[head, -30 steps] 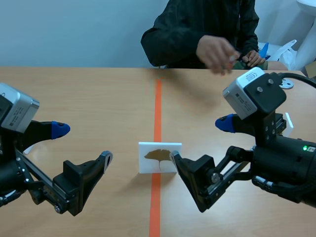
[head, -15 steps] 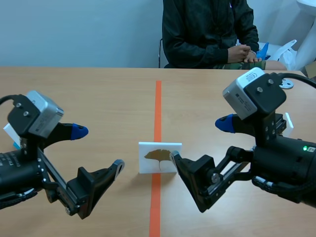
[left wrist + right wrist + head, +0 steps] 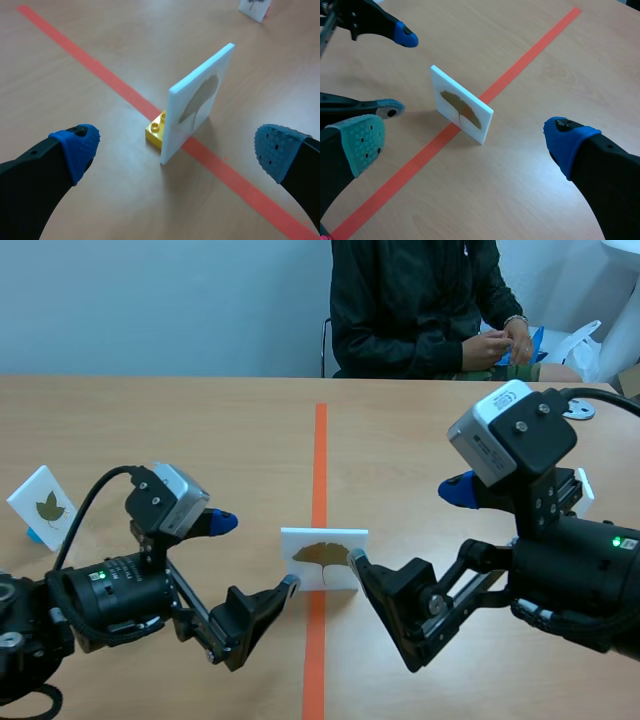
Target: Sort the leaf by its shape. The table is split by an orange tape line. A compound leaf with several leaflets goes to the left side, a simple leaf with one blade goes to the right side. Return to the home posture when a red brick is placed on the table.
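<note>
Card: a white card [image 3: 323,558] bearing a brownish, fan-shaped leaf of one blade. It stands upright on the tape line [image 3: 319,440], midway between the table's left and right edges and nearer the near edge than the far one.
Brick: a yellow brick [image 3: 157,129] on the line at the card's foot, touching the card.
Left gripper: the left gripper [image 3: 255,553] has its fingers spread wide and holds nothing. It is low, just left of the card, which stands ahead of it and apart.
Right gripper: the right gripper [image 3: 405,526] is spread wide and empty, just right of the card and apart from it.
Second card: a white card [image 3: 42,505] with a dark green lobed leaf leans near the left edge.
Person: a person [image 3: 420,305] sits at the far edge, right of the line, hands together.
</note>
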Robot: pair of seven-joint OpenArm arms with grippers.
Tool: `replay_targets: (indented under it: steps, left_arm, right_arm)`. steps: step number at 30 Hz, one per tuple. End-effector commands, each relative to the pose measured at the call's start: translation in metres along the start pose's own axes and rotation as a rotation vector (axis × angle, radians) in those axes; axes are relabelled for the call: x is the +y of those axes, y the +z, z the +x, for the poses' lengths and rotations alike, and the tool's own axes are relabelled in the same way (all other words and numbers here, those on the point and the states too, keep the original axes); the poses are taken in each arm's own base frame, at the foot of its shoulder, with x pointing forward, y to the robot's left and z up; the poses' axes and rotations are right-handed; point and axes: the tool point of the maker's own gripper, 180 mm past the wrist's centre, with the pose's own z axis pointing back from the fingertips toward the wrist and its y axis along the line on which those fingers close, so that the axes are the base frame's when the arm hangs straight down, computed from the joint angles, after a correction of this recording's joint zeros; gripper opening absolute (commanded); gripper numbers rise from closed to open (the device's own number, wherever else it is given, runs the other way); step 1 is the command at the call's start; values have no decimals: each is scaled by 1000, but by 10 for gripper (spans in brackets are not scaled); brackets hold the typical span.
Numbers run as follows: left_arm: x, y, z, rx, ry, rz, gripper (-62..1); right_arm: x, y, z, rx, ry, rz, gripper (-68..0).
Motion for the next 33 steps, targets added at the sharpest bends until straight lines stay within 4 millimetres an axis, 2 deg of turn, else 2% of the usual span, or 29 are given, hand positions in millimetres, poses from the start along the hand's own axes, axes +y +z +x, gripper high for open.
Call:
replay_targets:
  steps: [1, 11, 19, 29, 30, 33]
  left_arm:
    - [-2, -7, 16, -60, -5, -18, 14]
    - [-17, -39, 7, -72, -41, -95, 14]
    - [-20, -58, 7, -84, -42, -103, 14]
    - [-20, -71, 0, -66, -82, -111, 14]
    - [-20, -70, 0, -65, -81, -111, 0]
    - [-21, -71, 0, -65, -81, -113, -136]
  right_arm:
    - [-3, 0, 10, -34, 4, -5, 4]
    - [-4, 0, 10, -34, 2, -14, 4]
    - [-5, 0, 10, -34, 1, -18, 4]
    - [-5, 0, 10, -33, 1, -18, 4]
    - [-5, 0, 10, -34, 1, -18, 4]
    - [-5, 0, 10, -34, 1, -18, 4]
